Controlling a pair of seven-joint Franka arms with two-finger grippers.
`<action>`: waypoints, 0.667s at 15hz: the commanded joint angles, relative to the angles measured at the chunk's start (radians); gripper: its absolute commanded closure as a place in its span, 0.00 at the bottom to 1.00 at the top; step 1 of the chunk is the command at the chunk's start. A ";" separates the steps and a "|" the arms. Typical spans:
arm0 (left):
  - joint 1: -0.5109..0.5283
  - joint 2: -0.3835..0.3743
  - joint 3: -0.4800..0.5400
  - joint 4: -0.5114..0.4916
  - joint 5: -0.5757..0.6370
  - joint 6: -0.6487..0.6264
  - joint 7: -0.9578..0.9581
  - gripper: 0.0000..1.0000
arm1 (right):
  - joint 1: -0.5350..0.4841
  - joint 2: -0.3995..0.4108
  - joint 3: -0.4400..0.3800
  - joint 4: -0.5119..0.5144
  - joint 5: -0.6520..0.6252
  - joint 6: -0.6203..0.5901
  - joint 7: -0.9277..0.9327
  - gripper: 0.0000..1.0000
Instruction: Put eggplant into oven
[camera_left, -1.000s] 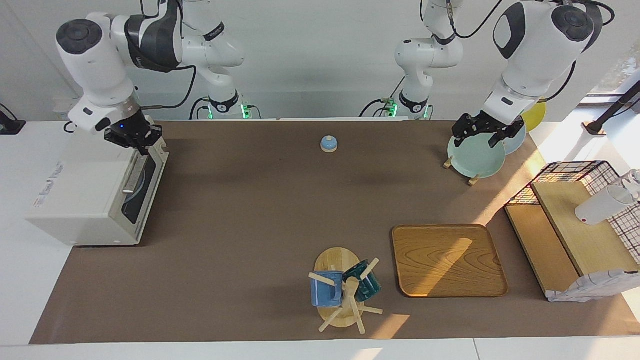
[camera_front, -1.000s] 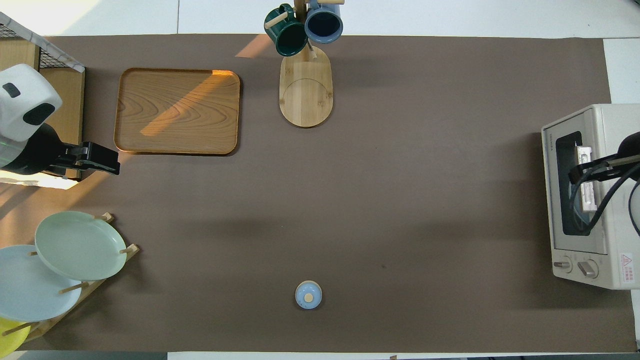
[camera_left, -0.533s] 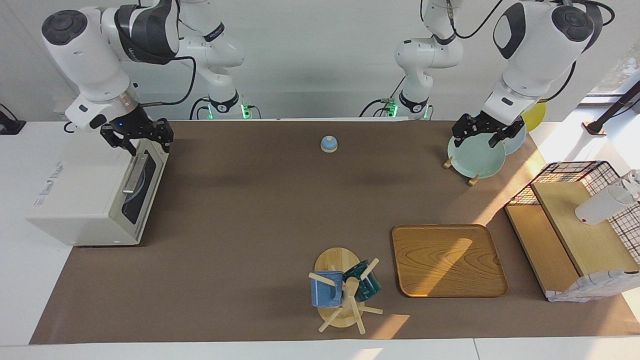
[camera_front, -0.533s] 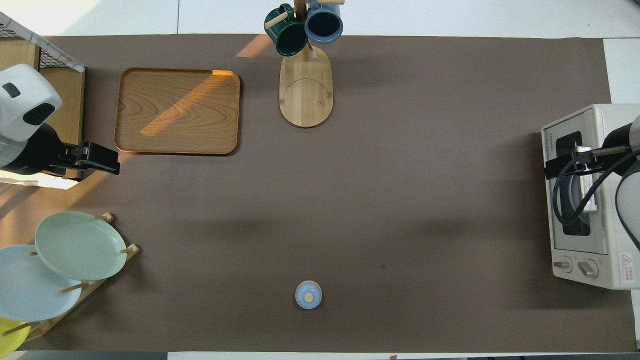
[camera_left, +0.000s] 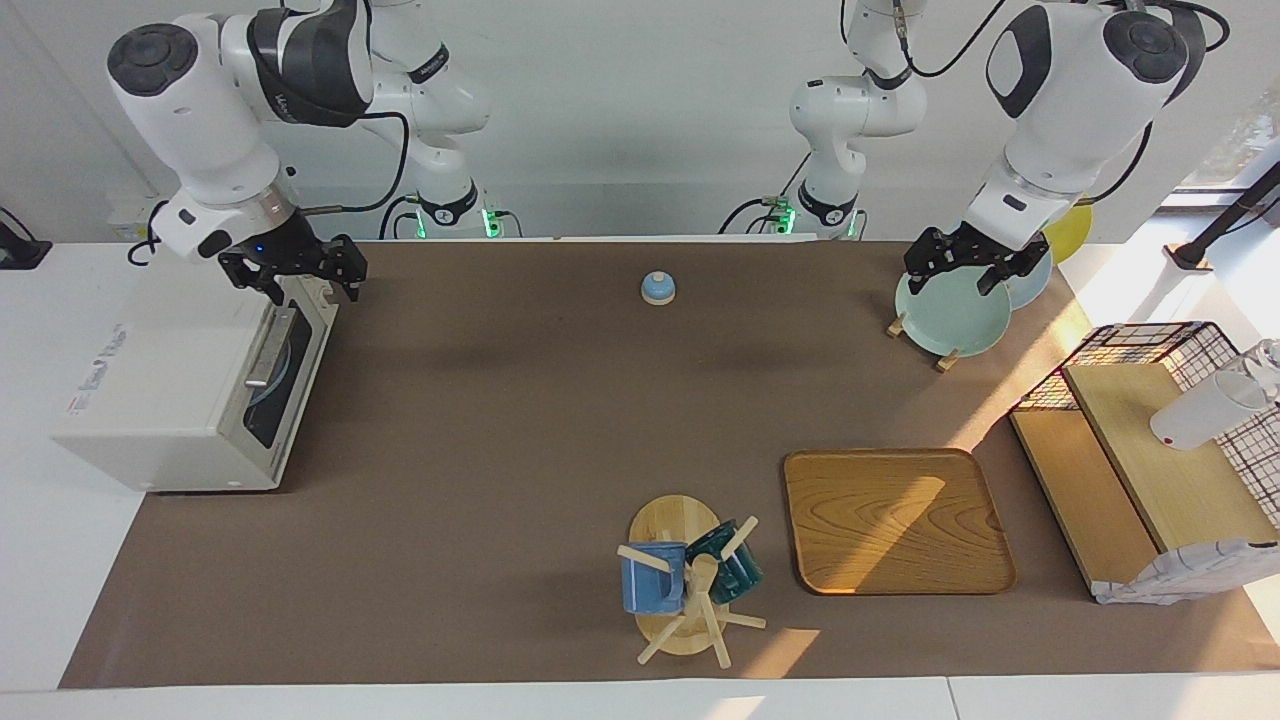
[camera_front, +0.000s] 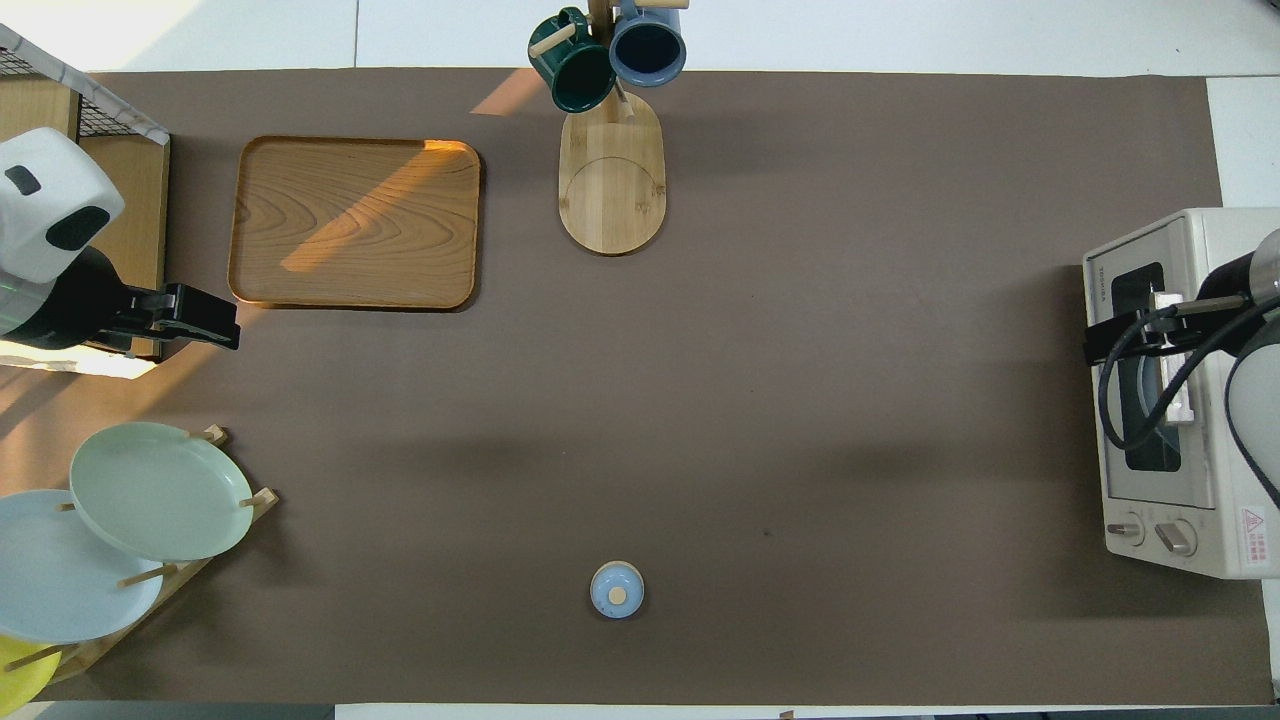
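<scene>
The white toaster oven (camera_left: 170, 390) stands at the right arm's end of the table, its dark glass door shut and its bar handle (camera_left: 268, 345) toward the table's middle. It also shows in the overhead view (camera_front: 1190, 400). A pale round shape shows through the glass. No eggplant is in view. My right gripper (camera_left: 305, 280) hangs open and empty just over the oven's top front edge; in the overhead view (camera_front: 1105, 340) it covers the door. My left gripper (camera_left: 960, 272) is open and empty over the plate rack, and that arm waits.
A blue call bell (camera_left: 657, 288) sits near the robots at mid table. Plates stand in a rack (camera_left: 950, 315) at the left arm's end. A wooden tray (camera_left: 895, 520), a mug tree (camera_left: 685, 580) and a wooden shelf with a wire basket (camera_left: 1150, 450) lie farther out.
My right gripper has lifted off the oven's top front edge and shifted toward the table's middle. The oven door stays shut. The left arm has not moved.
</scene>
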 joint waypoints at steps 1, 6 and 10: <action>0.014 -0.011 -0.006 0.002 -0.011 -0.015 0.012 0.00 | -0.004 0.057 -0.026 0.085 0.030 -0.050 0.029 0.00; 0.014 -0.011 -0.006 0.002 -0.011 -0.015 0.012 0.00 | 0.019 0.041 -0.029 0.081 0.025 -0.040 0.035 0.00; 0.014 -0.011 -0.006 0.002 -0.011 -0.015 0.012 0.00 | 0.013 0.037 -0.030 0.081 0.028 -0.033 0.035 0.00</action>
